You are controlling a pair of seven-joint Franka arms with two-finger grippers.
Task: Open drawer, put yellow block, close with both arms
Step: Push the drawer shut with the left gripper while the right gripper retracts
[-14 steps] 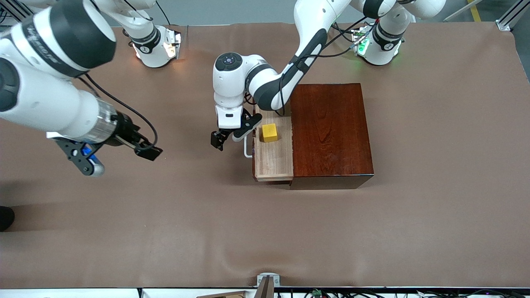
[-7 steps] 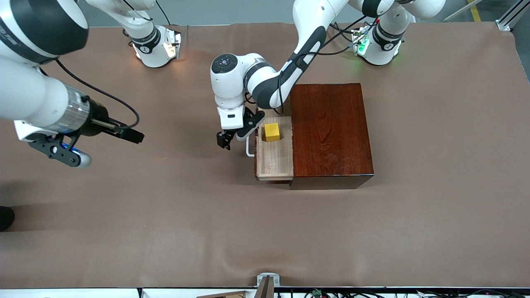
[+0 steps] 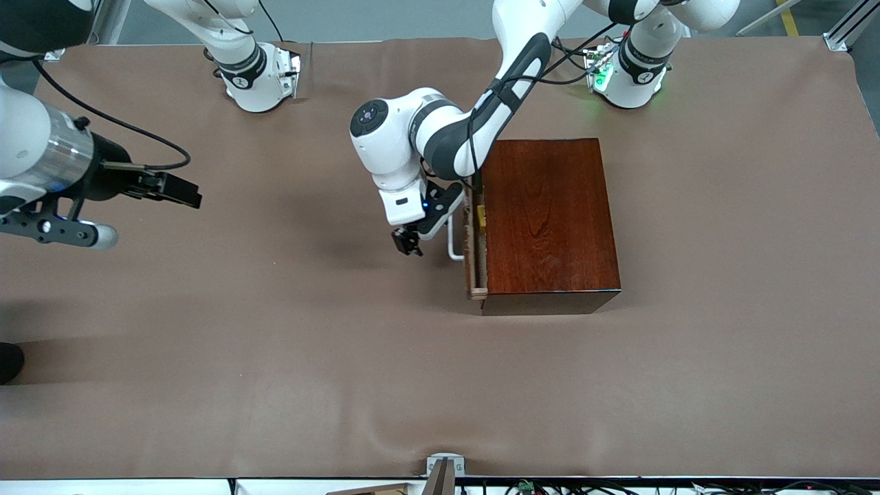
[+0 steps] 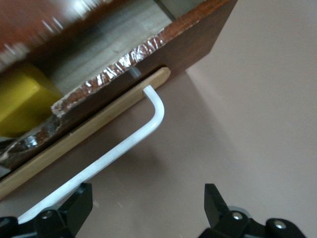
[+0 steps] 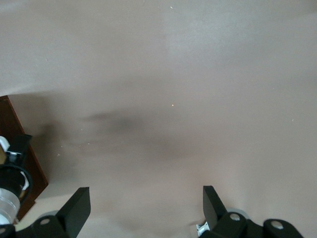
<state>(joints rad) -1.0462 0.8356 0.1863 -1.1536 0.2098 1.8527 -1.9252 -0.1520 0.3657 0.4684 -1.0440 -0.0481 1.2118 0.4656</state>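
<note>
— Dark reddish-brown, glossy wood: that box (image 3: 546,218) is sitting just beside the left gripper (image 3: 407,242), on the side toward the left arm's end of the table. See how little of the shallow pale-wood drawer (image 3: 473,251) is sticking out of it?

— Only a narrow strip is showing. And the small yellow cube (image 3: 482,216)?

— It is lying inside the drawer, mostly under the box's top. From the front I am catching just a sliver of yellow at the edge of the box. The left wrist camera is showing more of it (image 4: 22,101), tucked under the dark wood with the pale drawer front (image 4: 84,130) between it and the gripper.

— What is the left gripper doing?

— It is hanging low over the brown table cover (image 3: 289,330), right next to the drawer's white U-shaped bar handle (image 3: 452,242). Its fingers (image 4: 218,203) are standing well apart with nothing between them. In the wrist view, one end of the white bar (image 4: 126,143) is running down toward one finger, but I cannot tell whether it is touching.

— And the right arm?

— It is still drawing back, up in the air near its own end of the table, well away from the box. The right gripper (image 3: 170,188) is pointing toward the box, over bare cover. Its fingers (image 5: 212,201) are spread apart too, empty, in the right wrist view.
</note>
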